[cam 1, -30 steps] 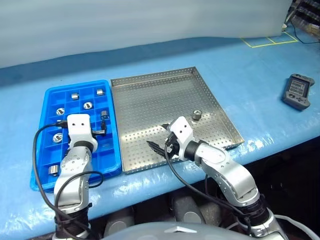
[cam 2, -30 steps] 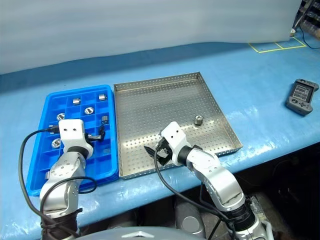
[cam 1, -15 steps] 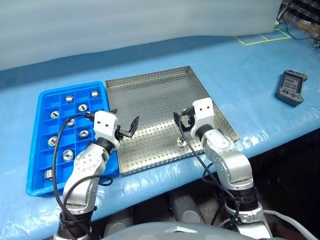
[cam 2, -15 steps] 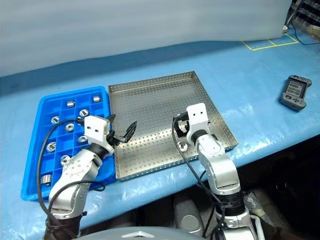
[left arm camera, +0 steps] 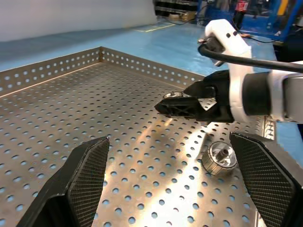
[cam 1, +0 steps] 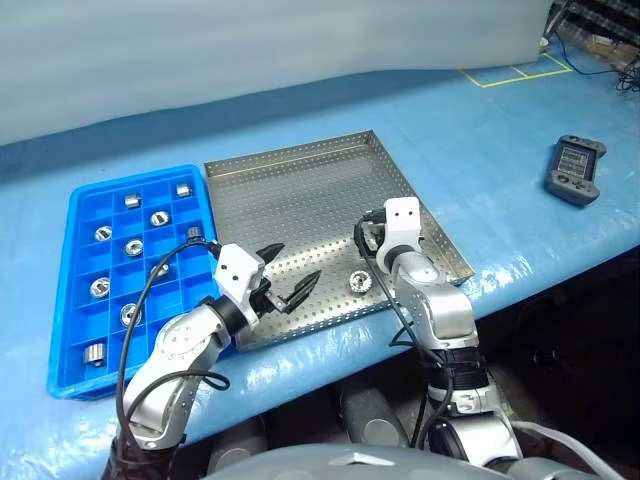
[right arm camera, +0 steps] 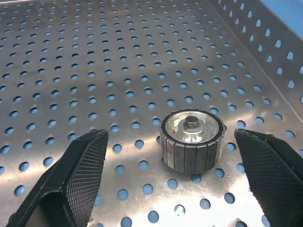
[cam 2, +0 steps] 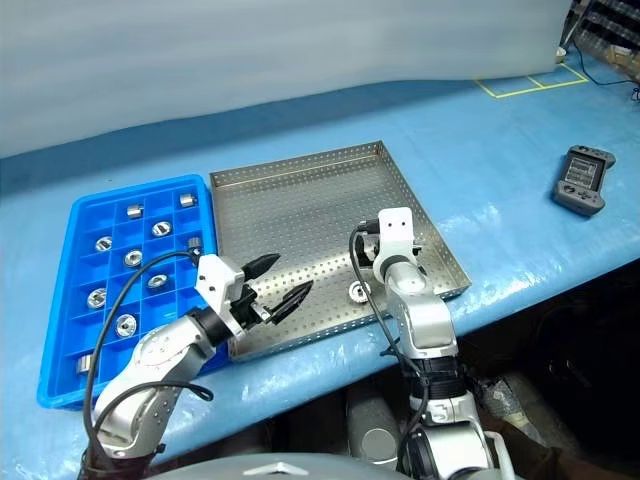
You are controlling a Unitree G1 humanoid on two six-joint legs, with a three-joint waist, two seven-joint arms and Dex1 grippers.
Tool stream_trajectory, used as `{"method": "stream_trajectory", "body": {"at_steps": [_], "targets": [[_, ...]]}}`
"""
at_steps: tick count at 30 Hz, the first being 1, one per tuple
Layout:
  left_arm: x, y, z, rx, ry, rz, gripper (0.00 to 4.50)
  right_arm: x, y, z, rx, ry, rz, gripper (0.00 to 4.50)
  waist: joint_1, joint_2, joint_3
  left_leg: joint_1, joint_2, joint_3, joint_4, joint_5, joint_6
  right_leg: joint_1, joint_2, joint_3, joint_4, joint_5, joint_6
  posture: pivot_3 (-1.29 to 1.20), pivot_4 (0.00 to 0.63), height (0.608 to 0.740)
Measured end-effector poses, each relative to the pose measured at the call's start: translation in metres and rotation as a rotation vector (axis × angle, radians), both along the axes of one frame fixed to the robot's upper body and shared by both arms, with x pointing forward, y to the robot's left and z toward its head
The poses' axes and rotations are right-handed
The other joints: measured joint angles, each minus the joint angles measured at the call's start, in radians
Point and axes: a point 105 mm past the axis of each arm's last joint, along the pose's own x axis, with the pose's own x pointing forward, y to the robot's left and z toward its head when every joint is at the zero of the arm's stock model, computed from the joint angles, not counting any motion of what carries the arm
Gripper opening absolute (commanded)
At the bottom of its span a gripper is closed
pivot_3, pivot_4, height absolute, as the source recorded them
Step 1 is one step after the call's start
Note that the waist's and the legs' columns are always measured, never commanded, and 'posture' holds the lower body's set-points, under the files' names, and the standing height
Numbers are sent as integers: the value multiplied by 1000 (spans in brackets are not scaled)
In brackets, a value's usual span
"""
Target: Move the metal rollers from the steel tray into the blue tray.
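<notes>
The steel tray (cam 1: 300, 190) lies mid-table with the blue tray (cam 1: 72, 300) touching its left side. Several metal rollers sit in the blue tray's cells, one of them (cam 1: 134, 247) near the middle. One roller (cam 1: 357, 281) lies near the steel tray's front rim. Another roller (right arm camera: 191, 139) rests on the perforated bottom just ahead of my right gripper (right arm camera: 170, 135), which is open with a finger on either side of it, apart from it. My left gripper (cam 1: 298, 262) hangs open and empty over the steel tray's front left, pointing towards the right gripper (left arm camera: 189, 101).
A grey handheld controller (cam 1: 575, 170) lies on the blue table cover at the far right. Yellow tape marks (cam 1: 505, 73) are at the back right. The table's front edge runs just below both trays.
My left gripper has swung from above the blue tray rightwards to over the steel tray. My right gripper has moved away from the front rim to the roller further right. The camera shifted too.
</notes>
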Motion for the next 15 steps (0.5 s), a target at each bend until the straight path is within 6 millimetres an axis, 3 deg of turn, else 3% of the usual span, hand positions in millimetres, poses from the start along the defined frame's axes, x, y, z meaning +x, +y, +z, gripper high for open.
{"method": "stream_trajectory", "body": {"at_steps": [3,11,15], "targets": [[0,0,-2,8,7,-2,4500,5,1,-3,7,7,-6,4128,0,0,0,0,0,0,0,0,0,0,0,0,0,0,0,-137,150,740],[-2,0,-3,11,16,1,4500,10,2,-11,13,24,-33,1699,6,1,0,0,0,0,-1,0,0,0,0,0,0,0,0,-119,150,740],[-3,0,-1,10,7,1,4500,10,3,-11,12,22,-32,1690,7,1,0,0,0,0,-1,0,0,0,0,0,0,0,0,-113,150,740]]}}
